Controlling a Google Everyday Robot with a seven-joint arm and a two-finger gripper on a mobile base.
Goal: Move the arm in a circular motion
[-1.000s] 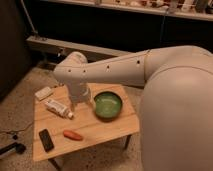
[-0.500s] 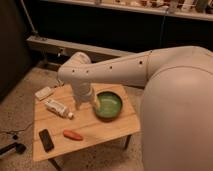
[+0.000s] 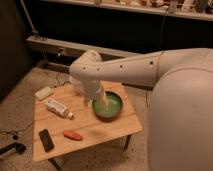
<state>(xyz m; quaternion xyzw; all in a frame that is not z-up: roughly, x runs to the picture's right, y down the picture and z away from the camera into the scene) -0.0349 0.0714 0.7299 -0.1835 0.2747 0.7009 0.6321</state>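
The arm (image 3: 131,70), glossy cream-white with thick rounded segments, a bulbous elbow and a row of small dark holes, reaches in from the right over the wooden table (image 3: 102,131) and bends downward. Its gripper (image 3: 101,103) hangs at the green bowl (image 3: 115,111); it is partly open.
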